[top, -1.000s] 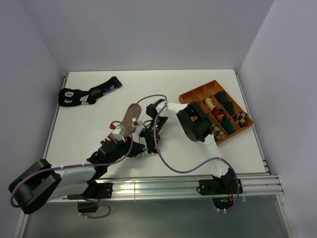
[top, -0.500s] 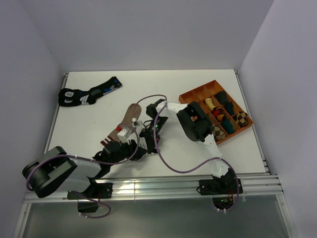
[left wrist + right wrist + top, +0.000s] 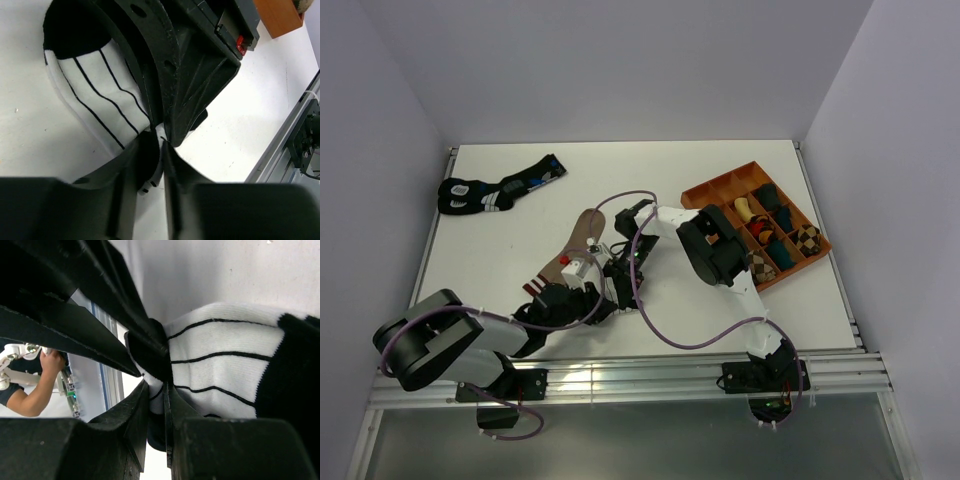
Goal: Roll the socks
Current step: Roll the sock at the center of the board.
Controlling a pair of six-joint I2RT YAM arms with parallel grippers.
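Here the white sock (image 3: pixel 95 100) lies at lower centre of the overhead view, under both claws and beside the tan sock (image 3: pixel 585 232). The right claw (image 3: pixel 159 390) is nipped almost closed on its striped edge; the left claw (image 3: pixel 157 142) pinches the same fold from the other side. The left grip should close firmly, then the right one open and let go. Since a second ago the left arm has swung rightward, its jaws narrowing.

My tan-brown sock (image 3: pixel 586 228) lies flat left of centre, toe at 1 o'clock, striped cuff at 7. The white black-striped sock (image 3: pixel 95 100) sits curled at its 4 o'clock side.
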